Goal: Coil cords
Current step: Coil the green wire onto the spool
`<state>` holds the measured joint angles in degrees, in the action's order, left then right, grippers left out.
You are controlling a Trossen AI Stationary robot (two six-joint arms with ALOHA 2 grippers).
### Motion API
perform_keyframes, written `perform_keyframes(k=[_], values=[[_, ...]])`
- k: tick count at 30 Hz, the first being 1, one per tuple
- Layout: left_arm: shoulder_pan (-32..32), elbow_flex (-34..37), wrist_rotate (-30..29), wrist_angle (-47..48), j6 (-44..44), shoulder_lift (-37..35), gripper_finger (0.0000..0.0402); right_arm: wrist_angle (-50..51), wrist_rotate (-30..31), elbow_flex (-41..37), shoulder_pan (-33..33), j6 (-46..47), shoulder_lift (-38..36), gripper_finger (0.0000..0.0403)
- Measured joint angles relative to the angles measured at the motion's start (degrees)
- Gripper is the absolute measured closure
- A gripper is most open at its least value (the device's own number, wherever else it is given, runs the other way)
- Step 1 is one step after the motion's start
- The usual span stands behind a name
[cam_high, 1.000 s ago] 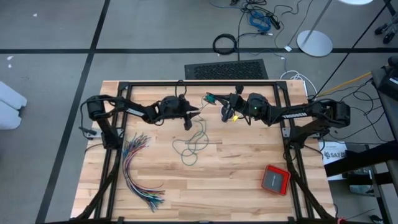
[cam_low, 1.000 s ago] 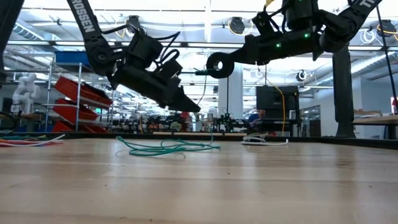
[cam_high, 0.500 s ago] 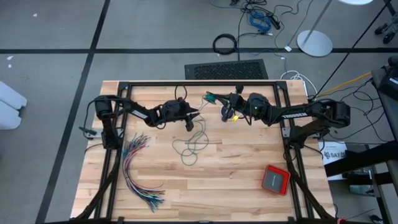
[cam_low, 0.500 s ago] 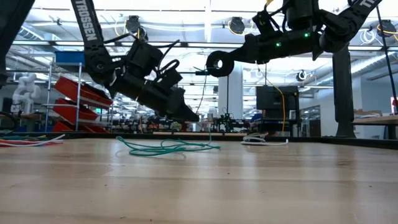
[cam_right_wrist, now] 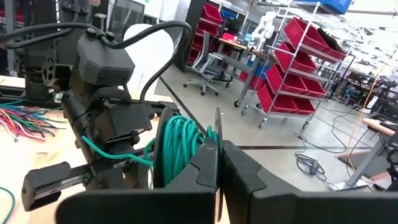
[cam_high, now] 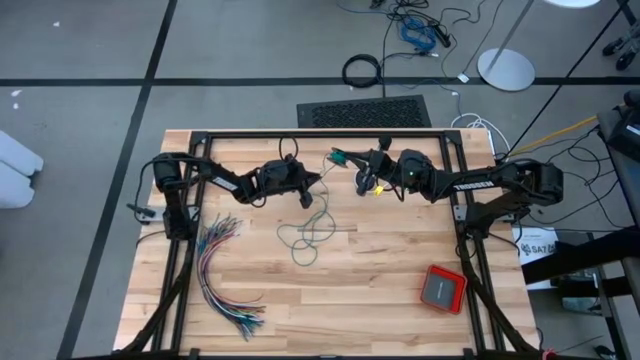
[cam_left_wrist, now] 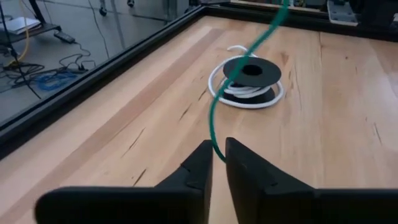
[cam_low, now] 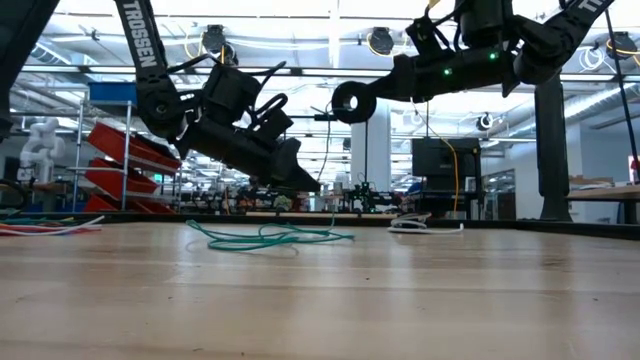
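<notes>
Over the last second the left pincer [cam_left_wrist: 217,163] has slid toward the middle of the worktop [cam_high: 380,300] and narrowed its fingers onto the teal-green cord [cam_left_wrist: 219,106]; in the left wrist view the strand now runs straight into the thin slit left between the two tips, so it looks pinched or very nearly so. That suggests the strand is being guided under tension for another turn of winding, with much of the cord not yet taken up. The right pincer [cam_right_wrist: 219,163] sits closed on the flange of a black spool [cam_right_wrist: 217,144], held raised above the far middle of the worktop. The right wrist view shows the teal turns [cam_right_wrist: 180,148] already wound on that spool. The high view also shows the slack of the cord [cam_high: 305,238] lying in loose loops on the wood just in front of both pincers. The left wrist view reveals a second black spool with a white cord [cam_left_wrist: 249,87] coiled about it, lying flat on the worktop.
</notes>
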<state>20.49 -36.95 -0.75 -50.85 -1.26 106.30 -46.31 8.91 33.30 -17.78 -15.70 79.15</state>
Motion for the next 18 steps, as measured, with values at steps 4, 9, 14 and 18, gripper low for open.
perform_keyframes(k=[4,9,14,18], values=[[0.0,0.0,0.0,-0.68,0.02,0.0,0.0373,0.59,-0.15,0.0,0.0,0.0,0.0,0.0403],[0.0,0.0,0.0,-1.18,0.04,0.0,0.0386,1.07,-0.22,0.01,0.0,0.01,0.0,0.0403],[0.0,0.0,0.02,-1.05,0.52,0.0,0.0388,1.56,-0.22,0.0,0.0,0.17,0.0,0.0403],[0.0,0.0,0.26,-1.0,0.61,0.0,0.0389,1.58,-0.22,0.0,0.0,0.61,0.01,0.0403]])
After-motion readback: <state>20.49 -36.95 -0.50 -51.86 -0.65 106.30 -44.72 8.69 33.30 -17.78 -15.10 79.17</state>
